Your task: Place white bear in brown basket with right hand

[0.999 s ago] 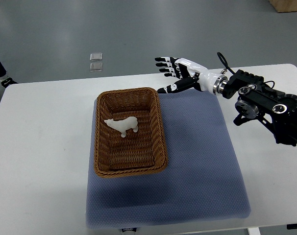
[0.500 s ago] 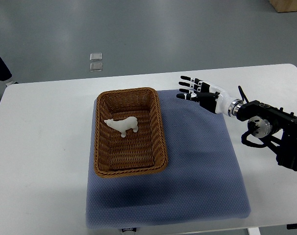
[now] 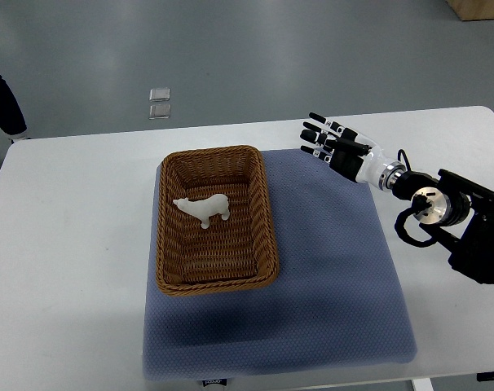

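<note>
A small white bear (image 3: pixel 203 209) lies inside the brown wicker basket (image 3: pixel 264 204), toward its upper half. The basket stands on the left part of a blue-grey mat (image 3: pixel 337 269). My right hand (image 3: pixel 324 140) hovers over the mat's far right corner, well to the right of the basket and apart from it. Its fingers are spread, pointing up and left, with nothing in them. The black forearm (image 3: pixel 443 216) runs off toward the right edge. The left arm does not show.
The mat lies on a white table (image 3: pixel 68 244) whose far edge runs behind the basket. Two small clear squares (image 3: pixel 159 102) lie on the grey floor beyond. A person's dark leg (image 3: pixel 1 94) shows at the far left edge.
My right hand has drawn back to the right, away from the basket's far right corner, and the forearm has dropped lower in the picture. The bear stays in the basket.
</note>
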You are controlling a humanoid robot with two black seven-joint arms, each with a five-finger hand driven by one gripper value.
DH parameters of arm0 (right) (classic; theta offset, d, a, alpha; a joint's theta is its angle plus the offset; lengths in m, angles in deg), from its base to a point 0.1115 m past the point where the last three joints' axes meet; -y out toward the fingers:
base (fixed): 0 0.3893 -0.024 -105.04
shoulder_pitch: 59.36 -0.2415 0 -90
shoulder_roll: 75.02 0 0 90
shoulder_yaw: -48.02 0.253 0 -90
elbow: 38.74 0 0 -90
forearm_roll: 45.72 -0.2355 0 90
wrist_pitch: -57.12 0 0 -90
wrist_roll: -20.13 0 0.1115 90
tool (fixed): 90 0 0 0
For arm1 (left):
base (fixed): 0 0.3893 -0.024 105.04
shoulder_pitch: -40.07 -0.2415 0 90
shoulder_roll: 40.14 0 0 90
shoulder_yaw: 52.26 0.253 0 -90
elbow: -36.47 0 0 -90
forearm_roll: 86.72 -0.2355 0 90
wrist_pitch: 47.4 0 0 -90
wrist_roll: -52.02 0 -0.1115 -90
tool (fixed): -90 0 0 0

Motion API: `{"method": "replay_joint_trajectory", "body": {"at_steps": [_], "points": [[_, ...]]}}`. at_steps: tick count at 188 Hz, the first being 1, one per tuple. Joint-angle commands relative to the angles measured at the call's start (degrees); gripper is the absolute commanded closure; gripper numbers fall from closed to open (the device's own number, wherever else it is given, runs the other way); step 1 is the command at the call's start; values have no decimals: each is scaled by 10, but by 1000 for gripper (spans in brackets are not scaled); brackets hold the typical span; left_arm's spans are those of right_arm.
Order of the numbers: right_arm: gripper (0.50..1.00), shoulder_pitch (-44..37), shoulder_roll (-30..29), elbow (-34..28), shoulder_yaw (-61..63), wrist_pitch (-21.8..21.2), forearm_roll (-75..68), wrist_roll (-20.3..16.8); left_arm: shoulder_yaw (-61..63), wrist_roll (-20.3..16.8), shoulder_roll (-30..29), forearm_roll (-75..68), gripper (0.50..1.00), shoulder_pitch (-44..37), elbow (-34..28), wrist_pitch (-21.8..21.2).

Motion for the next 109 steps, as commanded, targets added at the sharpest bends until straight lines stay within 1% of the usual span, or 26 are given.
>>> {"method": "replay_joint_trajectory", "body": {"at_steps": [1, 109], "points": [[572, -1, 1, -1, 2, 0, 1, 1, 1, 0, 0, 0, 500, 0, 0, 0], [572, 1, 0, -1, 12, 0, 5, 1, 1, 0, 0, 0, 500, 0, -1, 0]]}}
